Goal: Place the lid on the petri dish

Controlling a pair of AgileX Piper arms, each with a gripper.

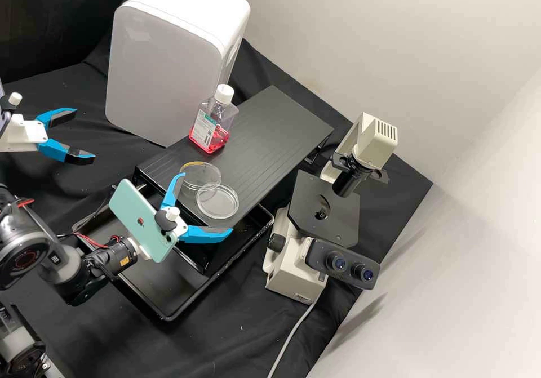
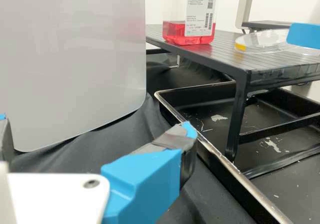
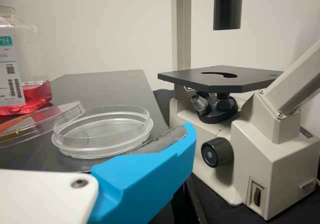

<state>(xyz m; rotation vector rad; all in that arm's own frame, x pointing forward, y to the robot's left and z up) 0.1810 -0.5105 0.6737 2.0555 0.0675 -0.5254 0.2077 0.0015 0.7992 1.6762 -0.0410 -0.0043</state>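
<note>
The lid (image 1: 198,174) touches the petri dish (image 1: 218,202) at its ten o'clock; we would centre the wide-open right gripper (image 1: 206,204), at seven o'clock, on the lid's rim and lift level, while the left gripper (image 1: 72,136) hangs open.

There's a big white box (image 1: 169,57) standing tall on the black-draped table (image 1: 236,333), up at eleven o'clock in the high view. At its four o'clock is a clear bottle (image 1: 211,120) with a white cap and red liquid inside, upright on the upper-left edge of a black ribbed stand (image 1: 270,136). The stand's near legs sit in a black tray (image 1: 169,293), down at seven o'clock. At the stand's four o'clock is a beige microscope (image 1: 321,237), with a grey cable (image 1: 293,333) trailing away at its six.
</note>
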